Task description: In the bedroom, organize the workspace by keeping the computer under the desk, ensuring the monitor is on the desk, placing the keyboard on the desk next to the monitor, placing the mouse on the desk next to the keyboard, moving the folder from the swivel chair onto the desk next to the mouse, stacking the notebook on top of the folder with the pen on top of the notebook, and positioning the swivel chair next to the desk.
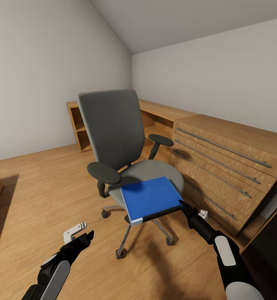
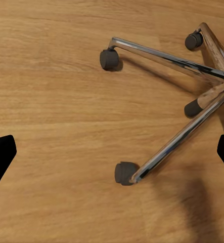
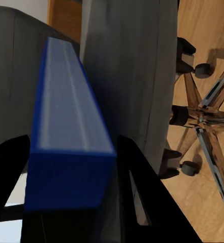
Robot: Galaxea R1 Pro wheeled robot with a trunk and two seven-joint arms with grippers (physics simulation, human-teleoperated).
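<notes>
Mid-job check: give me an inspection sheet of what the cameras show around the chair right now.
Surface: light wood floor; a glossy black edge at lower right, identity unclear.
Job's things: blue folder held by the right gripper, raised above the front of the swivel chair seat.
Clutter: nothing seen.
Grippers: right gripper at the folder's corner, fingers either side of its edge in the right wrist view, holding it; left gripper open, holding nothing, above floor by the chrome base.
Cables: nothing seen.
Surroundings: wooden drawer cabinet, low shelf unit, sloped ceiling.

Both arms have black jointed links with silver-grey shell panels, each ending in a black 2-fingered tool.
</notes>
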